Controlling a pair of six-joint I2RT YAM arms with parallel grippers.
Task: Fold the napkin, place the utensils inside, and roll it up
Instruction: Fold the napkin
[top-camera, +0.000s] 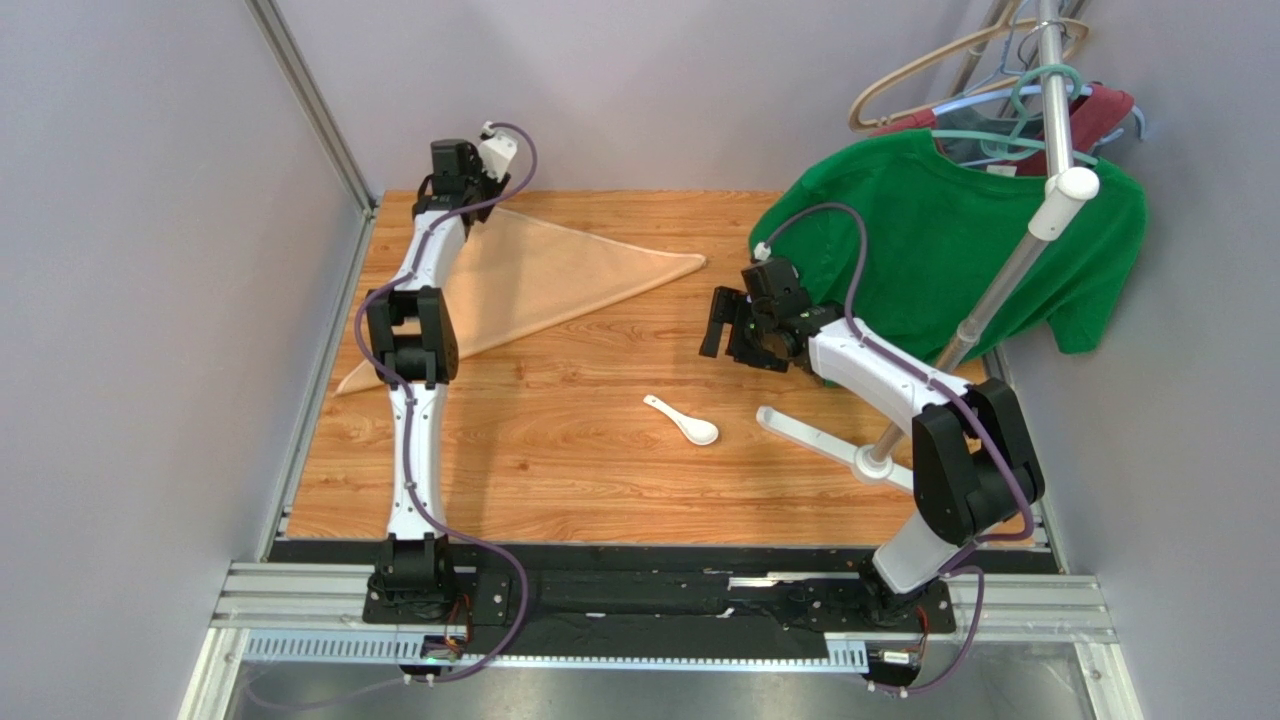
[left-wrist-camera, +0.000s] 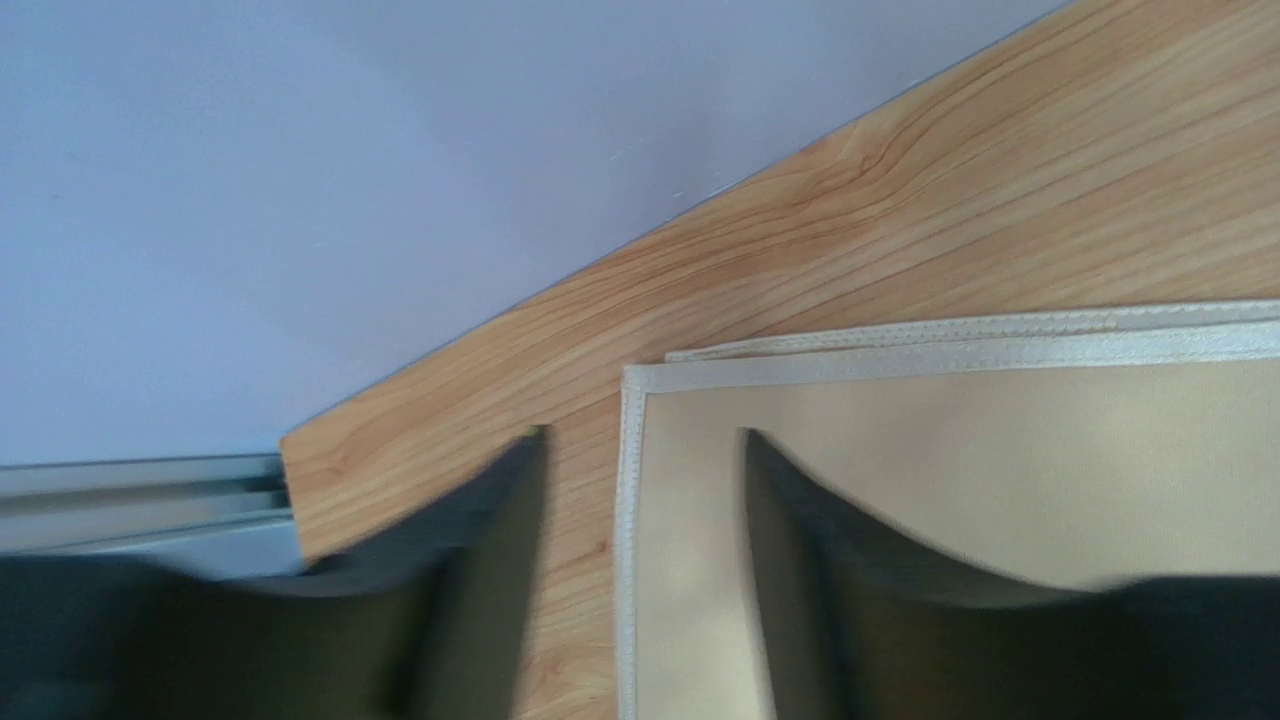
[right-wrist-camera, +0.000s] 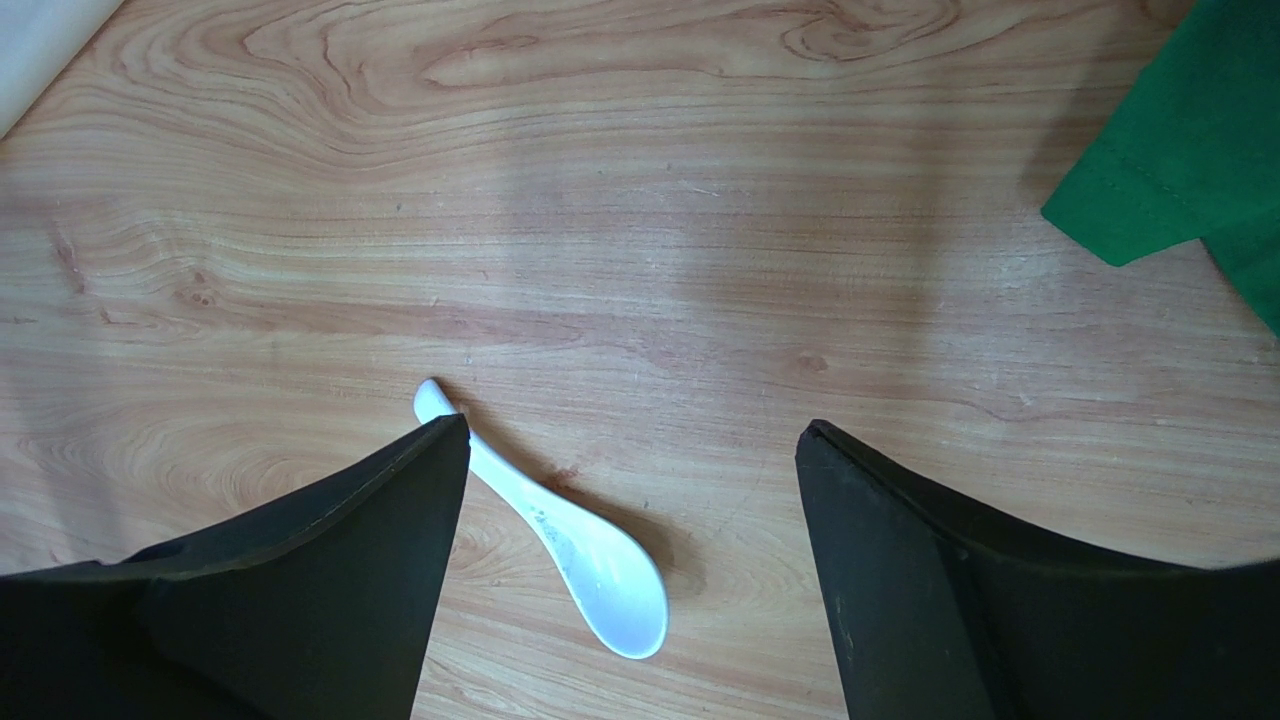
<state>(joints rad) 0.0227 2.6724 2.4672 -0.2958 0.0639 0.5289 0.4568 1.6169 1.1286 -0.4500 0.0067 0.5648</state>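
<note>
The peach-tan napkin (top-camera: 556, 278) lies folded into a triangle at the back left of the wooden table (top-camera: 601, 480). My left gripper (top-camera: 458, 192) is at the napkin's back-left corner. In the left wrist view its jaws (left-wrist-camera: 643, 438) stand apart over the stitched corner of the napkin (left-wrist-camera: 962, 450), which lies flat with two layers showing. A small white spoon (top-camera: 684, 420) lies on the bare wood mid-table. My right gripper (top-camera: 732, 338) hovers open above and just behind it. In the right wrist view the spoon (right-wrist-camera: 564, 540) lies between and below the wide fingers (right-wrist-camera: 631, 435), its handle end by the left finger.
A green T-shirt (top-camera: 947, 240) hangs on a rack at the back right, and its hem (right-wrist-camera: 1187, 150) reaches near the table. The rack's white leg (top-camera: 819, 435) lies on the table right of the spoon. Grey walls close the left and back sides.
</note>
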